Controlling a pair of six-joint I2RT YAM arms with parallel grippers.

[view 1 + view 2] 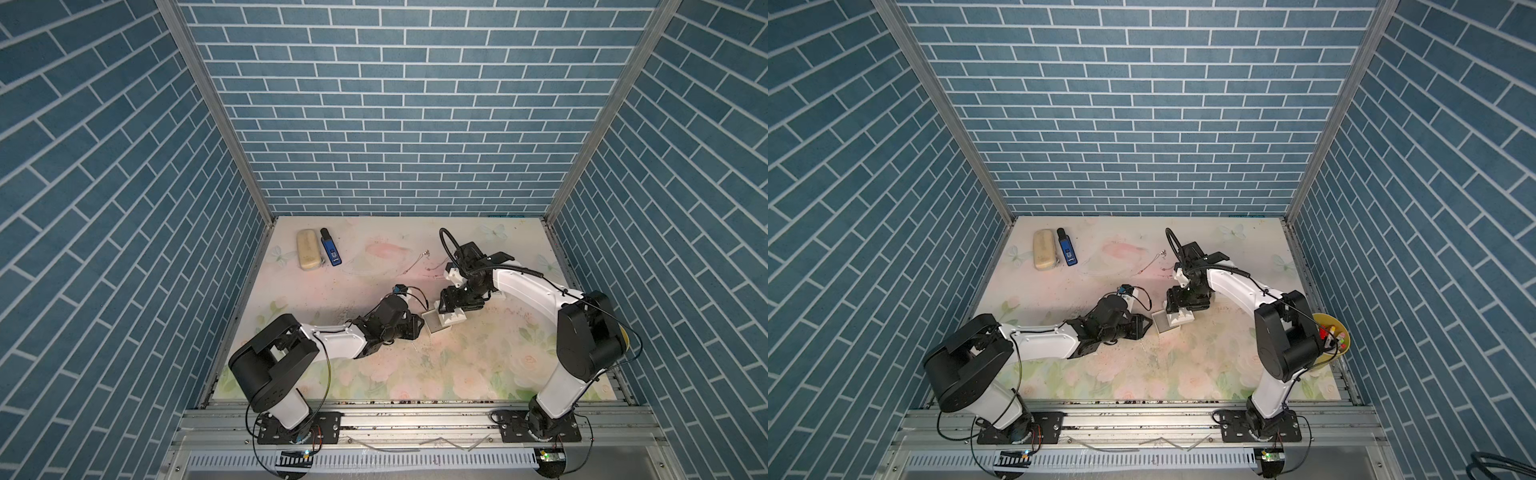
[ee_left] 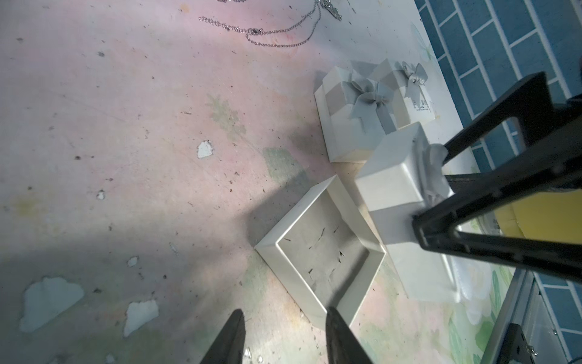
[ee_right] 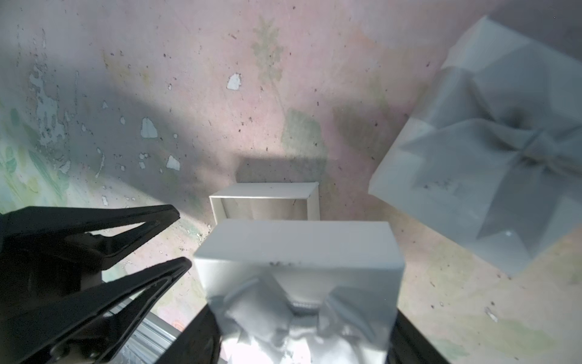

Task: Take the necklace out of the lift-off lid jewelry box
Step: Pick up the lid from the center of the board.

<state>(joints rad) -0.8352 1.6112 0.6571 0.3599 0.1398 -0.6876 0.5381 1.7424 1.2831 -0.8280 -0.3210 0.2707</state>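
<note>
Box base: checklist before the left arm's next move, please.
1. Lid off the base: ok, held in the right gripper.
2. Base interior in view: ok, the left wrist view shows it.
3. Necklace in the base: not ok, only a bare grey pad shows.
4. Necklace located: ok, chains lie on the table, apart from the base.
5. Left gripper empty, open: ok.
6. Its fingers clear of the base wall: cannot tell.

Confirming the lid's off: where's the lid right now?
The lid is clamped in the right gripper near table centre in both top views, right beside the open box base, which the left gripper faces from the other side.
</note>
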